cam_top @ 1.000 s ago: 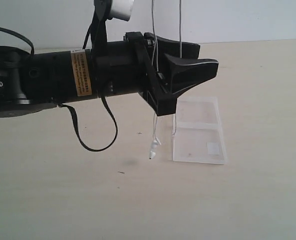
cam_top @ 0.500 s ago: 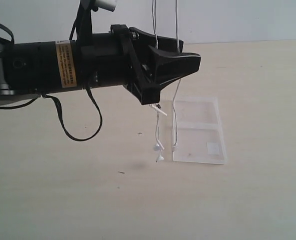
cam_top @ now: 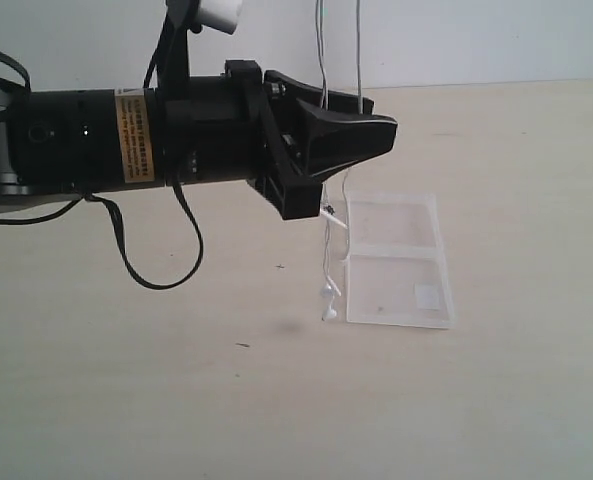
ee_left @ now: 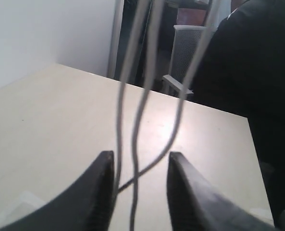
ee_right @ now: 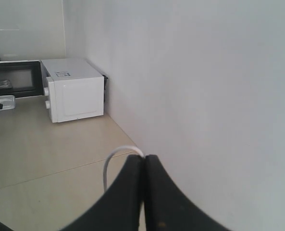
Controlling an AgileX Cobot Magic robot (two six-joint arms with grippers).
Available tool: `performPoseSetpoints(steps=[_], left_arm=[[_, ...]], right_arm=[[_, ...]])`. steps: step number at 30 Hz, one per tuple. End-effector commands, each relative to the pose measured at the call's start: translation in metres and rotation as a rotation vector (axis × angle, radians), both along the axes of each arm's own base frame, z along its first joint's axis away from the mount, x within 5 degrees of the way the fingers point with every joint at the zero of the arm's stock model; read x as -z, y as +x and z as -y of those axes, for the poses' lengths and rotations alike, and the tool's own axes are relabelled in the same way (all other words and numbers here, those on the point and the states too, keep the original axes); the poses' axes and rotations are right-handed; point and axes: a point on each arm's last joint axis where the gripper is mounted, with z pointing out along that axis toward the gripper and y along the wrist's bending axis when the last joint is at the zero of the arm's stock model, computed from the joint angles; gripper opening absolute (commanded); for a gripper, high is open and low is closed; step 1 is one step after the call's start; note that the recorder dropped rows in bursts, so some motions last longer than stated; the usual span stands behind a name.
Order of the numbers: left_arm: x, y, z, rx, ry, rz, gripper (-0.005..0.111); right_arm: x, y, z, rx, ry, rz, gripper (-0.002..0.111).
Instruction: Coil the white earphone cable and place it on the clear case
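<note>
— Beige tabletop (cam_top: 496,400) under a pale wall (cam_top: 476,40): setting logged. What do we enter as item 1?
— Item 1, left gripper (cam_top: 382,112). We record its 2 black fingers (ee_left: 104,192) parted with a narrow gap, closed on nothing. Strands of the white earphone cable (cam_top: 359,50) drop from above the exterior view straight through that gap.
— Item 2?
— Right gripper (ee_right: 143,161), seen only from its own wrist camera. The jaws are pressed together and a loop of the white wire comes out at their seam, so we list it as pinching the cable. Behind it we note a white wall (ee_right: 204,96) and a white box appliance (ee_right: 75,96).
— The cable's lower end?
— Just under the left gripper sits a small inline piece (cam_top: 333,219), tilted. Lower down, 2 earbuds (cam_top: 329,300) dangle just beside the left edge of the clear case (cam_top: 396,262). We cannot tell whether they touch the tabletop.
— Item 3?
— The case itself: flat and opened out in 2 panels, with a whitish square sticker (cam_top: 427,296) on the nearer panel. 1 strand crosses in front of its left edge.
— Item 4?
— Black arm body (cam_top: 66,150) with an orange label (cam_top: 134,148), and a thick black robot cable (cam_top: 156,286) looping beneath it.
</note>
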Motion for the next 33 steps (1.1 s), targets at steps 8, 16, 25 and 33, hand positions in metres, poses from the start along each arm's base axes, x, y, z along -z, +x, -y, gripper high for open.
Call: performPoseSetpoints(steps=[8, 16, 25, 33], left_arm=[[-0.001, 0.000, -0.002, -0.017, -0.008, -0.035, 0.000], [-0.012, -0.007, -0.005, -0.004, -0.012, -0.027, 0.000], [-0.024, -0.020, -0.008, 0.057, 0.040, -0.009, 0.000], [-0.016, -0.017, -0.006, 0.060, 0.065, -0.013, 0.000]], right_arm=[[0.001, 0.000, 0.000, 0.000, -0.013, 0.004, 0.000], [0.002, 0.003, 0.020, 0.270, -0.100, -0.023, 0.000], [0.005, 0.009, 0.041, 0.530, -0.151, -0.072, 0.000], [-0.007, -0.005, 0.048, 0.558, -0.108, -0.017, 0.000]])
